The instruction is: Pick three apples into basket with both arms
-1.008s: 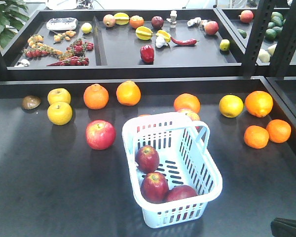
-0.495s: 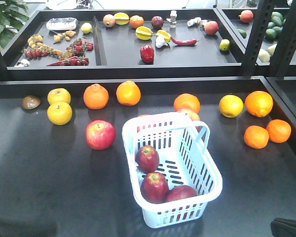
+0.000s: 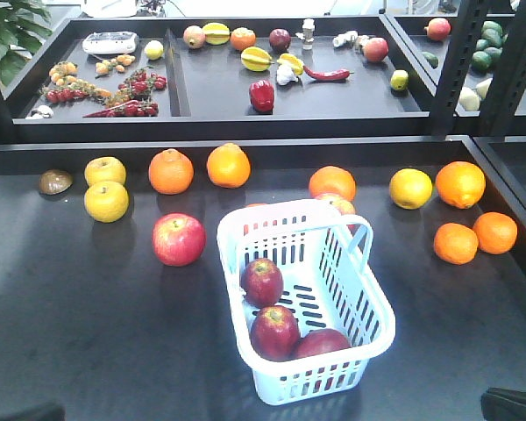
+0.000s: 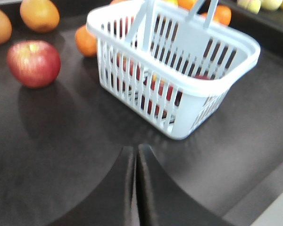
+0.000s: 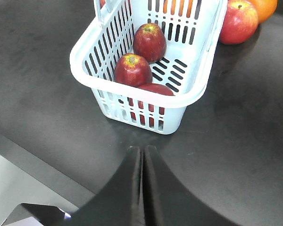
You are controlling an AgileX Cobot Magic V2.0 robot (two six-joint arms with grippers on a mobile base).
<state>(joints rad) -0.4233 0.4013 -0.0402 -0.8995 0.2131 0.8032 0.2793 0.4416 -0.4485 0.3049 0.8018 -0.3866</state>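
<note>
The pale blue-white basket (image 3: 311, 386) stands at the middle front of the dark table. Three dark red apples lie inside it: one at the back (image 3: 262, 281), one in the middle (image 3: 274, 331), one at the front (image 3: 323, 344). In the right wrist view the same apples (image 5: 149, 42) (image 5: 132, 69) (image 5: 155, 89) show inside the basket (image 5: 85, 70). My left gripper (image 4: 136, 148) is shut and empty, low over the table short of the basket (image 4: 132, 70). My right gripper (image 5: 143, 149) is shut and empty, off to the right of the basket's near end.
A brighter red apple (image 3: 179, 239) lies on the table left of the basket. Oranges (image 3: 171, 171) (image 3: 456, 243) and yellow fruits (image 3: 106, 201) (image 3: 410, 188) ring the back. A raised shelf (image 3: 210, 127) with produce stands behind. Black posts (image 3: 456, 66) rise at the right.
The dark end of my left arm has come into the bottom left corner of the front view. The basket, the apples and the right arm have not moved.
</note>
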